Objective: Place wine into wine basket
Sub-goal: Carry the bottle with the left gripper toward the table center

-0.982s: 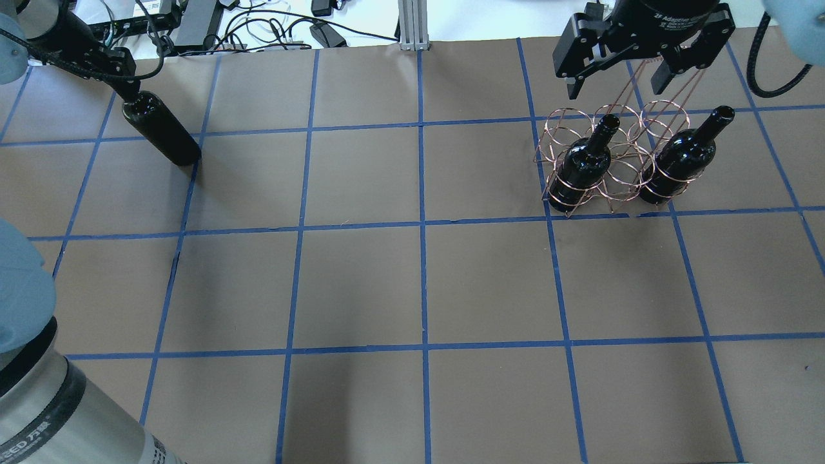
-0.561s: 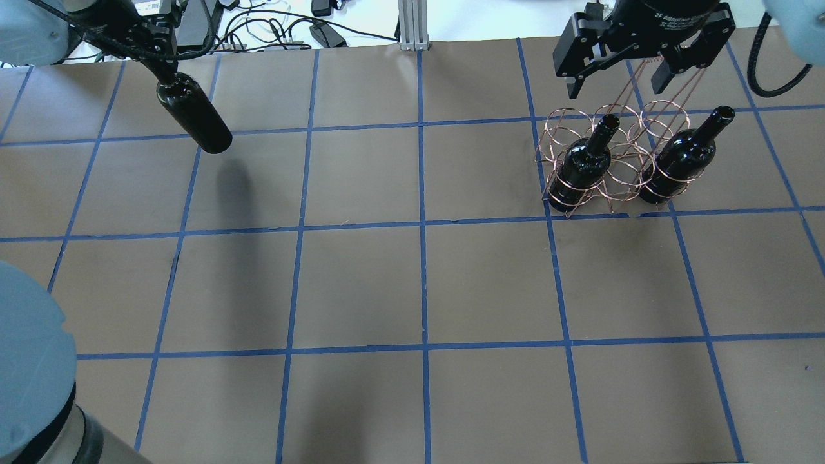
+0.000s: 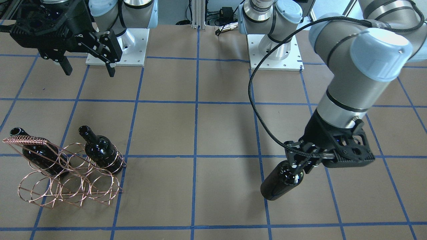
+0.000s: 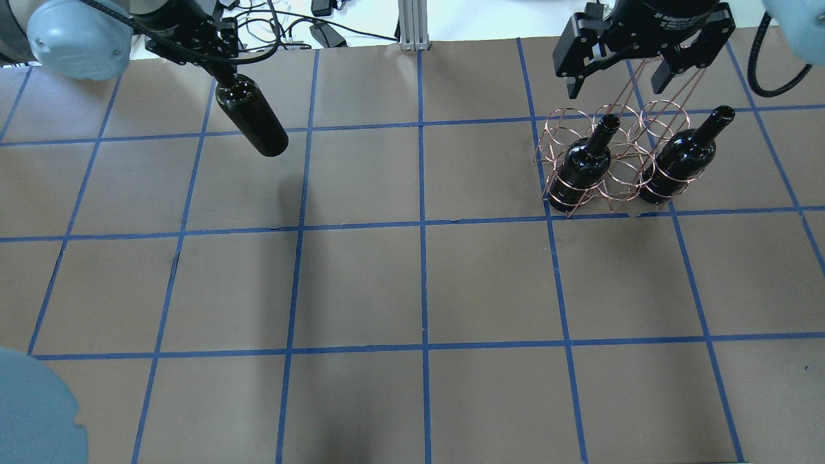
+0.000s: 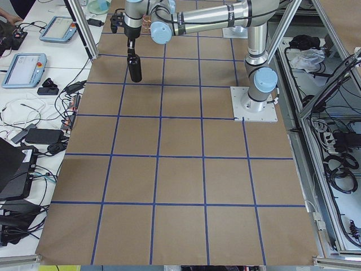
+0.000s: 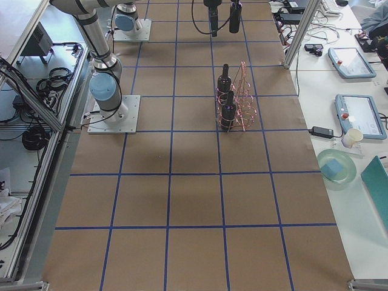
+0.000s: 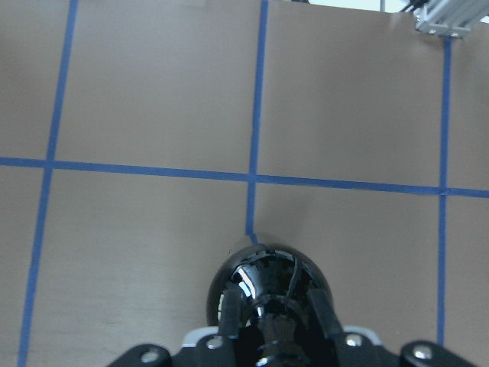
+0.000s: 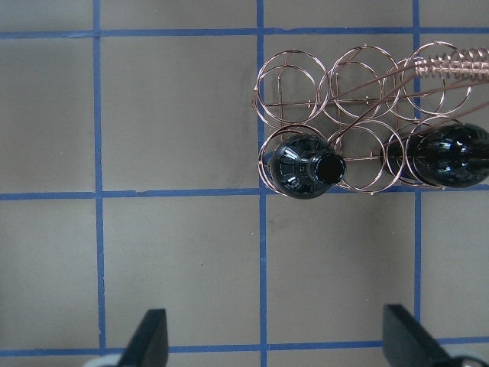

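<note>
My left gripper (image 4: 225,72) is shut on the neck of a glossy black wine bottle (image 4: 252,119), which hangs clear of the table at the far left; it also shows in the front view (image 3: 279,181) and the left wrist view (image 7: 267,290). The rose-copper wine basket (image 4: 620,169) stands at the far right with two black bottles (image 4: 583,164) (image 4: 682,154) in its near end rings; the near middle ring is empty. My right gripper (image 4: 615,89) is open and empty, above and just beyond the basket. The right wrist view looks down on the basket (image 8: 344,84).
Brown paper with a blue tape grid covers the table. Cables and power bricks (image 4: 258,26) and an aluminium post (image 4: 411,22) lie past the far edge. The two arm bases (image 3: 116,43) (image 3: 274,50) stand on the robot's side.
My left arm has lifted the bottle and carried it to the right, toward the table's middle. The right gripper and the basket have not moved.
</note>
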